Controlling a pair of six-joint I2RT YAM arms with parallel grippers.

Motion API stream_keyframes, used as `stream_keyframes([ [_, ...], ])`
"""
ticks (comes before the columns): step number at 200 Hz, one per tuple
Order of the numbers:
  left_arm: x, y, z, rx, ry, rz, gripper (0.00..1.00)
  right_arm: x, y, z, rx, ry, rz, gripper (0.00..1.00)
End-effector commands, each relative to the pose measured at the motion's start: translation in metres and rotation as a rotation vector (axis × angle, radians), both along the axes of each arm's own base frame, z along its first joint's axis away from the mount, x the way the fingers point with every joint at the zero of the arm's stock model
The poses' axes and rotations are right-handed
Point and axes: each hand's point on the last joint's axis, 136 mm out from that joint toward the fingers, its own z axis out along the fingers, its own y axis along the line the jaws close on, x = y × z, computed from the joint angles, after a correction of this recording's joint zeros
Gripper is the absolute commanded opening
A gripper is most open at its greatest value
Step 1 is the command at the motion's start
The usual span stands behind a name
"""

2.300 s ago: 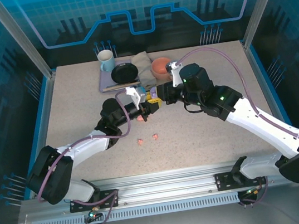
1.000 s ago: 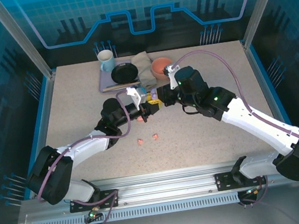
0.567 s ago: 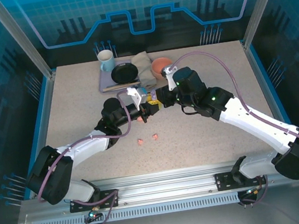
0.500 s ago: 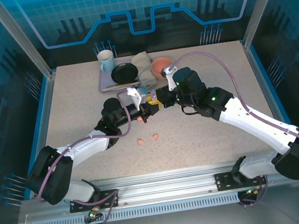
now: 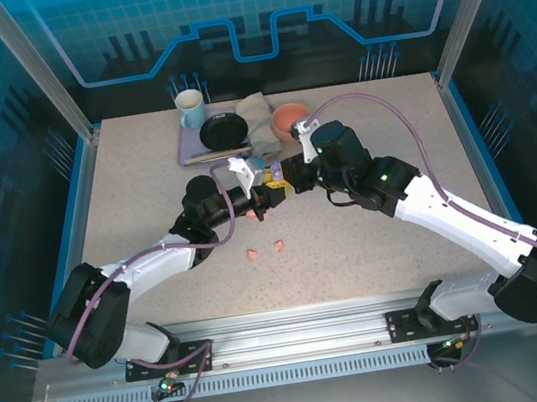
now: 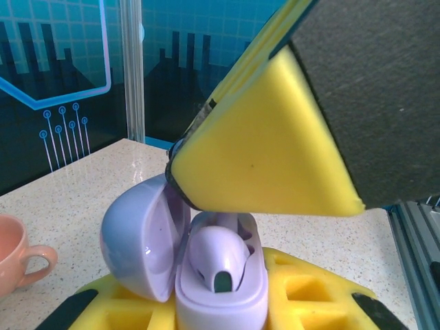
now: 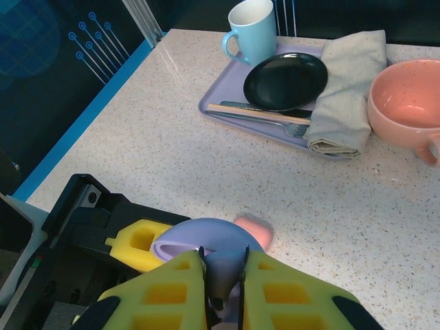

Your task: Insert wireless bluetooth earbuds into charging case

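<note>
My left gripper (image 5: 270, 199) is shut on the lilac charging case (image 6: 213, 302), which stands upright between its yellow pads (image 6: 309, 289) with the lid (image 6: 137, 237) swung open to the left. My right gripper (image 7: 223, 275) comes in from above, shut on a lilac earbud (image 7: 225, 268). In the left wrist view that earbud (image 6: 216, 258) rests with its lower end in the case's well, under the right finger (image 6: 275, 151). Two coral-pink earbuds (image 5: 252, 254) (image 5: 278, 246) lie on the table nearer the arm bases.
A small pink case (image 7: 253, 228) lies on the table just beyond the lilac lid. At the back stands a purple tray (image 7: 227, 103) with a blue mug (image 7: 251, 31), a black plate (image 7: 285, 81) and a folded napkin (image 7: 347, 89). A pink cup (image 7: 405, 103) sits beside it.
My right gripper has edged slightly left and closer over the case. The left arm and the case have stayed put.
</note>
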Motion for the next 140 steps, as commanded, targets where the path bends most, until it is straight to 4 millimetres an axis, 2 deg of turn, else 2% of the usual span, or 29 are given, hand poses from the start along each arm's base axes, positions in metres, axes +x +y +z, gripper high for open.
stream_keyframes([
  [1,-0.008,0.003,0.043,-0.068,-0.128,-0.017,0.00,-0.003,-0.012,-0.004,-0.050,0.008,-0.017,0.14],
  [21,-0.008,0.003,0.043,-0.066,-0.127,-0.015,0.00,-0.003,-0.012,-0.002,-0.041,0.005,-0.017,0.14],
  [98,-0.007,0.003,0.043,-0.066,-0.125,-0.014,0.00,-0.011,0.010,-0.020,-0.032,0.072,0.079,0.13],
  [140,-0.007,0.003,0.045,-0.069,-0.132,-0.011,0.00,-0.011,0.010,-0.033,-0.059,0.099,0.074,0.13],
])
